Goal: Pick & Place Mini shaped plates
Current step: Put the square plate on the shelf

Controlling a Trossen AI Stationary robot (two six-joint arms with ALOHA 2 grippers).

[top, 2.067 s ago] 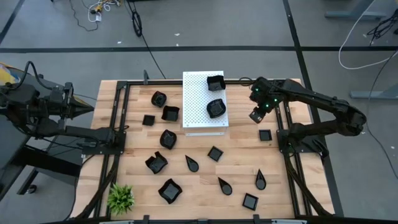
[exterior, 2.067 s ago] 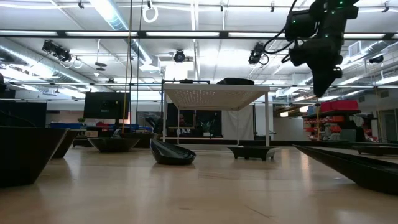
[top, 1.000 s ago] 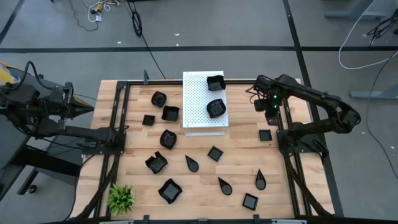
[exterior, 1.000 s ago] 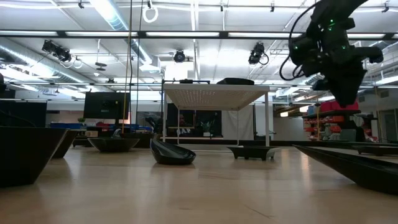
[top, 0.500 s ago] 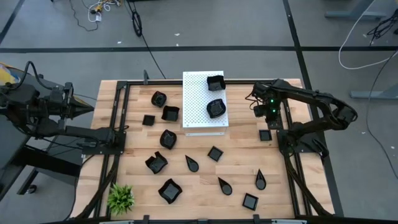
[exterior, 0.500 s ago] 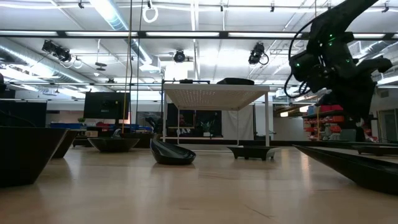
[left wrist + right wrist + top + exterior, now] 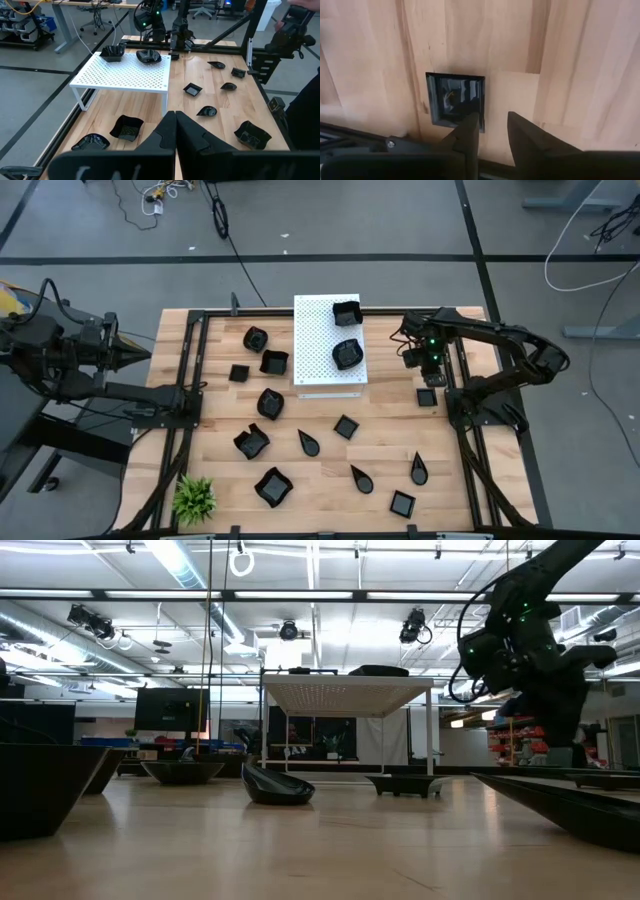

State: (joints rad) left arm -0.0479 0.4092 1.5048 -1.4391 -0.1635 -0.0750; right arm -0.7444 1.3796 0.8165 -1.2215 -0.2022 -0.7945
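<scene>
Plates, small glossy black square one (image 7: 455, 100) first: it lies on the wooden tabletop (image 7: 380, 442) directly beneath the right hand (image 7: 492, 131), whose fingers are parted and empty. Two black dishes (image 7: 347, 353) sit on the white perforated board (image 7: 318, 340); roughly a dozen remain scattered. Left hand (image 7: 175, 131), pinched closed, waits well away.

Square plate (image 7: 455, 101) partly behind pincer (image 7: 493, 131)

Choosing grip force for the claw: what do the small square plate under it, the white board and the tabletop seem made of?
Square plate: glossy black, probably glazed ceramic or hard plastic; it shows sharp reflections. White board: perforated sheet, likely painted metal, matte, on thin legs. Tabletop: light wood planks with visible grain. The right claw hangs open above the plate.
</scene>
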